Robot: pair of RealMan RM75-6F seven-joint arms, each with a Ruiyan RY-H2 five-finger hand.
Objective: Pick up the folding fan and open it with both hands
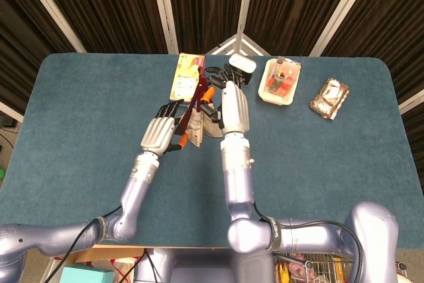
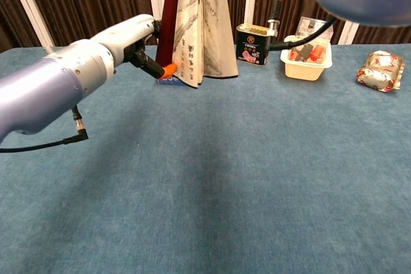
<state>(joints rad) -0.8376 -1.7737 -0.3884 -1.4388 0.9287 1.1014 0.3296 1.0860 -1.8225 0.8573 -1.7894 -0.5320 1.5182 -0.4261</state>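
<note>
The folding fan [image 1: 193, 119] hangs partly spread above the table, paper leaves [image 2: 204, 27] pointing down and a dark red guard stick [image 2: 168, 20] on its left side. My right hand [image 1: 233, 106] grips the fan from the right near its pivot; the chest view shows only a blurred piece of that arm. My left hand [image 1: 159, 133] is against the fan's left side. Its orange-tipped thumb [image 2: 168, 70] presses on the lower end of the red guard, with the fingers behind it.
A flat yellow packet [image 1: 185, 75] lies on the blue table [image 1: 86, 104] just behind the fan. A dark can [image 2: 251, 44], a plastic tray of red items [image 2: 307, 55] and a wrapped snack [image 2: 380, 69] stand along the back right.
</note>
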